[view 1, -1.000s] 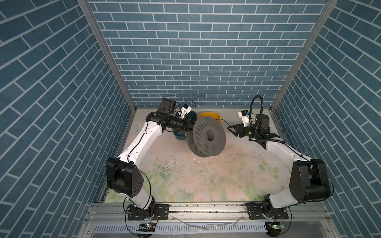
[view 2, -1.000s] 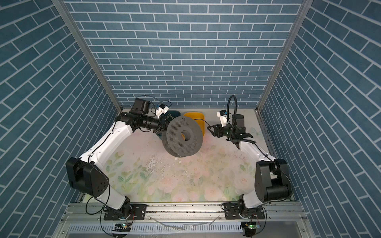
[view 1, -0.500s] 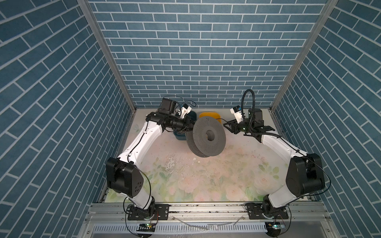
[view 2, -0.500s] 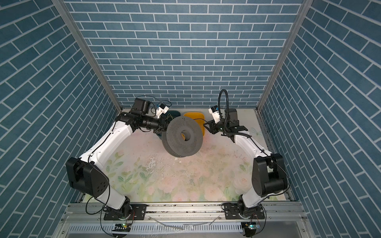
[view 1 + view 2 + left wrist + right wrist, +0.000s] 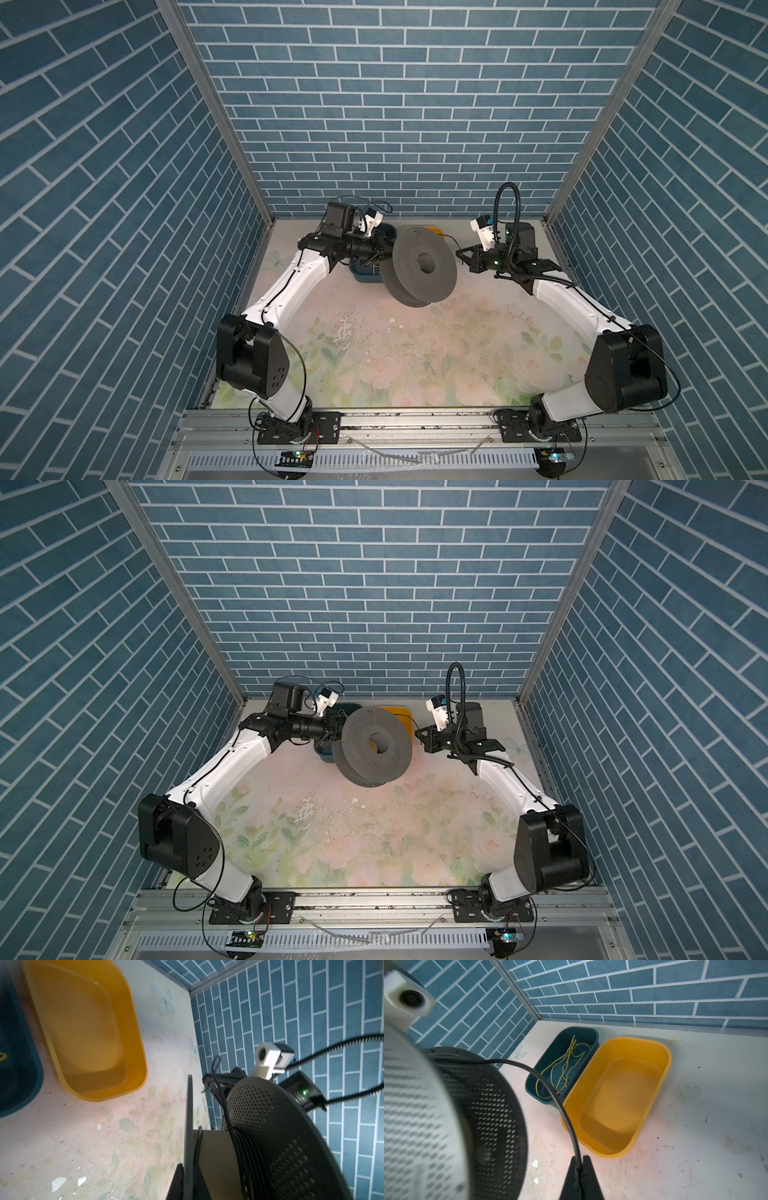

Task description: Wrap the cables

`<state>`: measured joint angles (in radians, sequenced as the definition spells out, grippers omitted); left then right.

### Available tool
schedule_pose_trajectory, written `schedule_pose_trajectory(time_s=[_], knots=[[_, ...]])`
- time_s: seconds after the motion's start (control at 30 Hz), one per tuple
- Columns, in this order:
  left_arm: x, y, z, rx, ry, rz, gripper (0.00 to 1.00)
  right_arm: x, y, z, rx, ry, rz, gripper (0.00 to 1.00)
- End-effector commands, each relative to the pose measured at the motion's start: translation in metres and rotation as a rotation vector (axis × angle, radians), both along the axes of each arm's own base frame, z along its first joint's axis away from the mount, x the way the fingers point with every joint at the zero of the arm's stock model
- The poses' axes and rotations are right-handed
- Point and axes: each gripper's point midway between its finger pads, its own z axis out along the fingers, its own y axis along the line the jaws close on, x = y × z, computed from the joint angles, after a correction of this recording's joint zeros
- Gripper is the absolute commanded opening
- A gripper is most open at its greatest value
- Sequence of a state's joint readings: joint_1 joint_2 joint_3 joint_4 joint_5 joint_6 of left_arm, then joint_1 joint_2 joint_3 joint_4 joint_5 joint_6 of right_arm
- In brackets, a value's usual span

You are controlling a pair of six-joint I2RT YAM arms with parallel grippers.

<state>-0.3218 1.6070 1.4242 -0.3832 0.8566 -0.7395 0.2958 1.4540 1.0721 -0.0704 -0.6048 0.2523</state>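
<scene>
A dark grey perforated spool [image 5: 424,266] [image 5: 376,746] hangs above the table's back middle. My left gripper [image 5: 384,253] [image 5: 188,1167] is shut on the thin edge of one spool flange [image 5: 189,1115]. The black cable [image 5: 245,1147] lies in several turns round the brown hub [image 5: 216,1157]. One free strand of the cable [image 5: 550,1088] arcs off the spool [image 5: 483,1115] to my right gripper [image 5: 579,1159], which is shut on it. In both top views the right gripper [image 5: 459,253] [image 5: 417,733] sits just right of the spool.
A yellow bin [image 5: 618,1095] [image 5: 432,228] stands empty at the back wall behind the spool. Beside it a dark blue bin [image 5: 591,1031] [image 5: 365,276] holds a thin yellow-green wire [image 5: 566,1059]. The floral table [image 5: 395,353] is walled by blue brick panels.
My right gripper has moved left and back toward the spool and closed on the cable strand. The left arm and the spool have moved slightly toward the back wall.
</scene>
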Motion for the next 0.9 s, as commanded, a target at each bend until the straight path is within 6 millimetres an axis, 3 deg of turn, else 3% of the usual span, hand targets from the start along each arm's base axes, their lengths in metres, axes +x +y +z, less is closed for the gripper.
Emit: schedule_pose_trajectory(time_s=[0.0,0.23,0.63,0.87], knots=[[0.027,0.001,0.038,-0.116,-0.1,0.132,0.0,-0.016,0.007,-0.002,0.149,0.142,-0.043,0.0],[0.048,0.005,0.044,-0.209,-0.125,0.252,0.0,-0.027,0.008,-0.007,0.276,0.279,-0.133,0.0],[0.063,-0.001,0.033,-0.213,-0.106,0.387,0.0,-0.052,0.032,-0.021,0.111,0.274,-0.169,0.0],[0.064,-0.004,0.023,-0.154,-0.116,0.439,0.0,-0.065,0.055,-0.001,0.041,0.213,-0.134,0.0]])
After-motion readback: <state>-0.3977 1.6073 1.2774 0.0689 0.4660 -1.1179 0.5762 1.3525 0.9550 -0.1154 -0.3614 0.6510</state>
